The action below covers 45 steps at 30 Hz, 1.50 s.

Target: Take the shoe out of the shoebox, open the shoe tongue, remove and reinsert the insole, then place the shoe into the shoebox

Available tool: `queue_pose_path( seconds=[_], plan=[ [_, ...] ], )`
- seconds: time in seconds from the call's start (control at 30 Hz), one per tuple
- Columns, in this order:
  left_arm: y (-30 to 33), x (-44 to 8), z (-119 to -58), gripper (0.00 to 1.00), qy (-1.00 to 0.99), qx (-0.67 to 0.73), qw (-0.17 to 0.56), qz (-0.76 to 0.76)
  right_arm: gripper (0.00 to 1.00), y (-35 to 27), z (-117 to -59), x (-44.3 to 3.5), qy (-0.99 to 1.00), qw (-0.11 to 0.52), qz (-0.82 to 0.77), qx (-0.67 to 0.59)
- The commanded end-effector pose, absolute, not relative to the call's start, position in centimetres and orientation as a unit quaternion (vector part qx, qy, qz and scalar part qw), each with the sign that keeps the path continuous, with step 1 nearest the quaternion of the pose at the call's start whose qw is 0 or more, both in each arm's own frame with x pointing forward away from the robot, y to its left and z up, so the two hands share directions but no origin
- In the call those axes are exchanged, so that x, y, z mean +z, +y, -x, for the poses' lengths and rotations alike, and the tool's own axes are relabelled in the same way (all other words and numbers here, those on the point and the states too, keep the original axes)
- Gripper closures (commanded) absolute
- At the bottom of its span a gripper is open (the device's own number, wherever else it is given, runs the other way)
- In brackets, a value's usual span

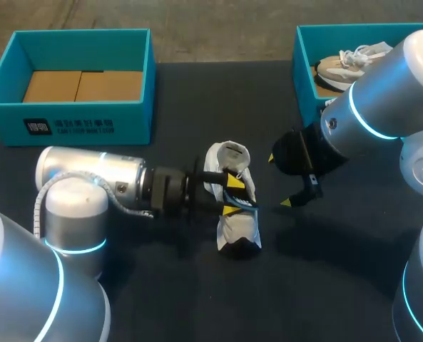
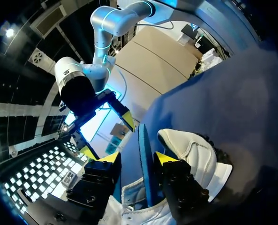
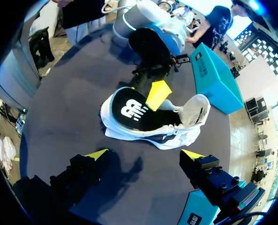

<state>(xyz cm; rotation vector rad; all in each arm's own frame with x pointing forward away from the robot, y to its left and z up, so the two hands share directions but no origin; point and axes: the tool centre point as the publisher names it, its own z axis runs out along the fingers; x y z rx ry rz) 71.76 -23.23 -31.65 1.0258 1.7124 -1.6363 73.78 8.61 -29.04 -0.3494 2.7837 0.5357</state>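
Your left gripper pinches the likely floppy insole by its edge at the light shoe; right gripper wide open, empty.

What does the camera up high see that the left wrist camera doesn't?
Only the head view: the left shoebox with nothing in it, and the right shoebox holding a beige shoe. Only the left wrist view: a close look at the blue insole edge at the left gripper. Both: the white shoe on the dark table, and the right gripper, jaws open, just past it.
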Motion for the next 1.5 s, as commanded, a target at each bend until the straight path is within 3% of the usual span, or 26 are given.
queue_pose_path(
  seconds=[0.03,0.13,0.17,1.03,1.07,1.1,1.2,1.27,1.5],
  plan=[
    [-23.1,-31.6,-71.2,0.63,0.638,-0.608,0.277,-0.383,0.00,8.5,-73.7,-29.0,0.965,0.143,0.121,0.186],
    [-23.2,-31.8,-71.1,0.83,0.639,-0.608,0.273,-0.383,0.00,8.5,-73.7,-29.0,0.965,0.143,0.121,0.186],
    [-23.2,-32.0,-71.1,1.00,0.640,-0.608,0.272,-0.383,0.00,8.5,-73.7,-29.0,0.965,0.143,0.121,0.186],
    [-23.1,-34.6,-72.5,1.00,0.674,-0.585,0.260,-0.369,0.00,8.5,-73.7,-29.0,0.965,0.143,0.121,0.186],
    [-23.2,-34.4,-72.4,0.84,0.672,-0.585,0.260,-0.371,0.00,8.5,-73.7,-29.0,0.965,0.143,0.121,0.186],
    [-23.2,-34.1,-72.2,0.53,0.670,-0.586,0.260,-0.373,0.00,8.5,-73.7,-29.0,0.965,0.143,0.121,0.186],
    [-23.1,-33.4,-71.8,0.43,0.664,-0.589,0.266,-0.375,0.00,8.5,-73.7,-29.0,0.965,0.143,0.121,0.186],
    [-23.0,-33.0,-71.6,0.51,0.661,-0.589,0.269,-0.378,0.00,8.5,-73.7,-29.0,0.965,0.143,0.121,0.186],
    [-22.6,-32.1,-71.0,0.62,0.654,-0.592,0.282,-0.376,0.00,8.5,-73.7,-29.0,0.965,0.143,0.121,0.186]
  ],
)
